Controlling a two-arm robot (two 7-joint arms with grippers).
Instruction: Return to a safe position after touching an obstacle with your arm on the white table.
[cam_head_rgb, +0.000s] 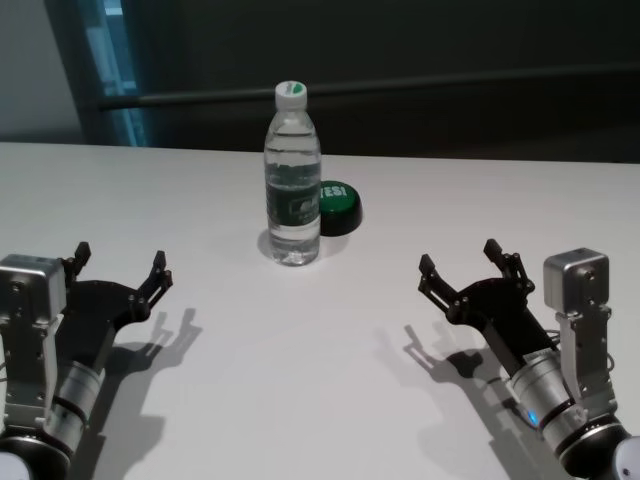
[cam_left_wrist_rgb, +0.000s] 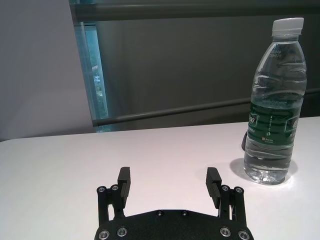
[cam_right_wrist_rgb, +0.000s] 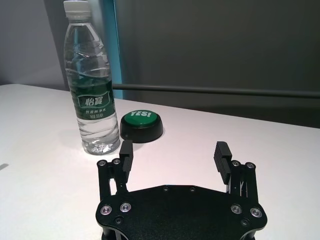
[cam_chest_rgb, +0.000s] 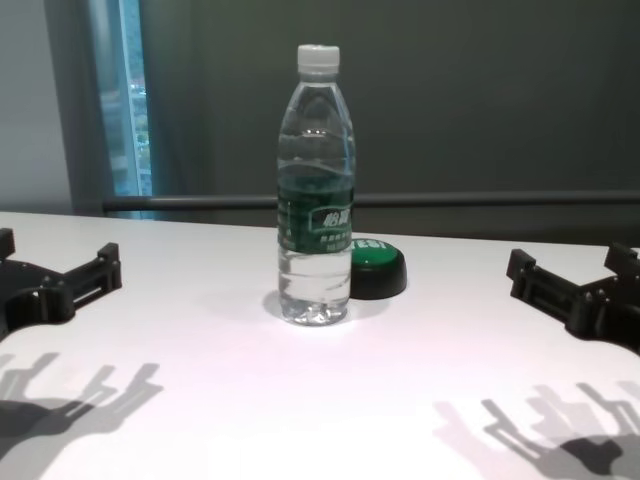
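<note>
Left gripper (cam_head_rgb: 120, 266), right gripper (cam_head_rgb: 462, 258) spread; bottle (cam_head_rgb: 292, 185) upright

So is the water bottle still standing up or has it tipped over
Upright: the water bottle stands on its base on the white table, cap on top.

Head view high, looking down, chest view low and level, wrist views close, all sharing the bottle (cam_head_rgb: 292, 190).

The tabletop (cam_head_rgb: 330, 380) is brightly and evenly lit from above, while the background stays dim. Multiple overlapping grey shadows are cast toward 6 o'clock beneath each pincer (clearest in the chest view). Soft highlights are seen on the bottle (cam_chest_rgb: 316, 190). Everything appears sharp.
</note>
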